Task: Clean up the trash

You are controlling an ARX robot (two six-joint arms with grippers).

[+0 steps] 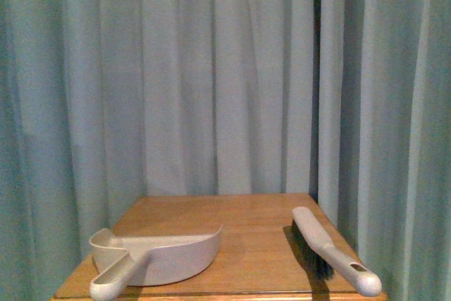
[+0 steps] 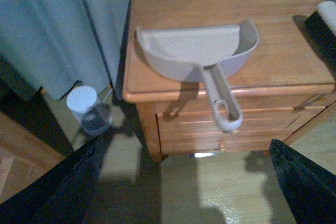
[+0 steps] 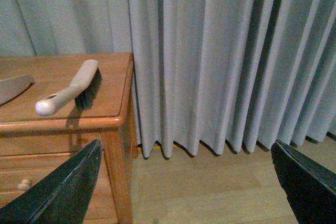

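Nearest the front camera lie two handles, both pointing toward the robot over the near edge of the bench [image 1: 246,216]. One belongs to a pale dustpan [image 1: 165,255] on the left, the other to a hand brush [image 1: 331,252] on the right. That layout looks deliberate: each implement sits on the side of the arm likely to take it, with the grip end offered first. The dustpan rests flat with its mouth turned away from the robot, and the brush lies on its side with its dark bristles against the wood.

The left tool [image 2: 185,142] hangs off the bench's front, above the floor, looking down at the dustpan. Its dark fingers [image 2: 63,192] are spread wide with nothing between them. The right tool [image 3: 186,145] is likewise spread wide and empty, held low beside the bench, well apart from the brush.

No trash shows in any view; the wooden top carries only the two implements, so I cannot say where the tissue wad is. A small clear container [image 2: 86,109] with a white top stands on the floor [image 3: 210,182] by the bench's left corner, near the curtain [image 1: 225,68], possibly a bin.
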